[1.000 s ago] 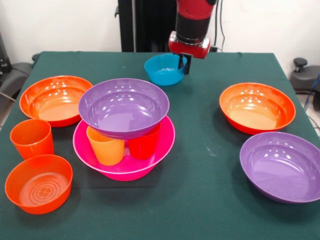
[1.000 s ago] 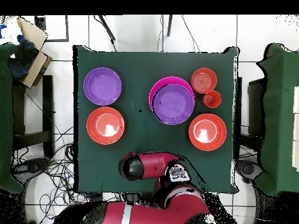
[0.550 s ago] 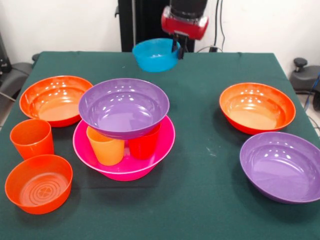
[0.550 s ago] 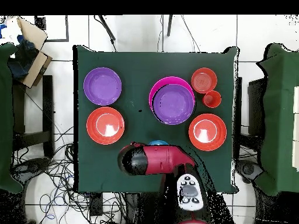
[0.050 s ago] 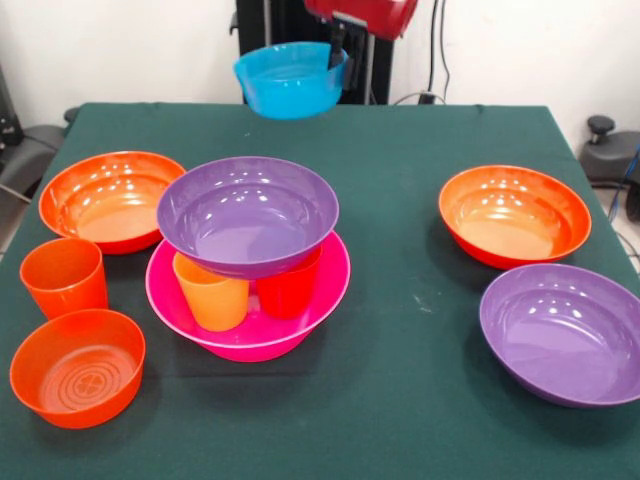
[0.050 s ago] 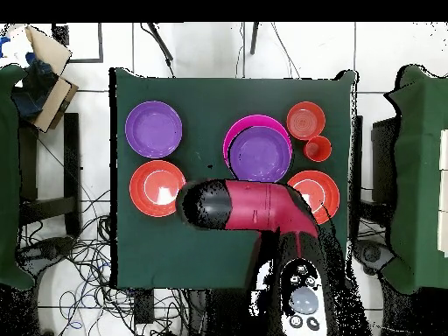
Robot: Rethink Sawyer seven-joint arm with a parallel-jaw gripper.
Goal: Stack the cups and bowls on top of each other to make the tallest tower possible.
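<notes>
One bowl in the air: the small blue bowl (image 5: pixel 290 79) hung above the table's (image 5: pixel 400 400) far edge, well off the cloth.
Grip: the gripper (image 5: pixel 337 52) was clamped on its rim, one finger inside the wall.
Handling: probably light, stiff, slick plastic; a rim pinch looked like the only decent hold.
Pointing: mouth up, slightly tilted, axis near vertical.
Tower: pink bowl (image 5: pixel 325 290) near the middle held two cups and a purple bowl (image 5: pixel 247 215), opening up.

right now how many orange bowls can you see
3. A wide orange bowl at the front view's left, a small orange bowl at its lower left corner, another wide one at the right. In the overhead view the arm partly covers one.
</notes>
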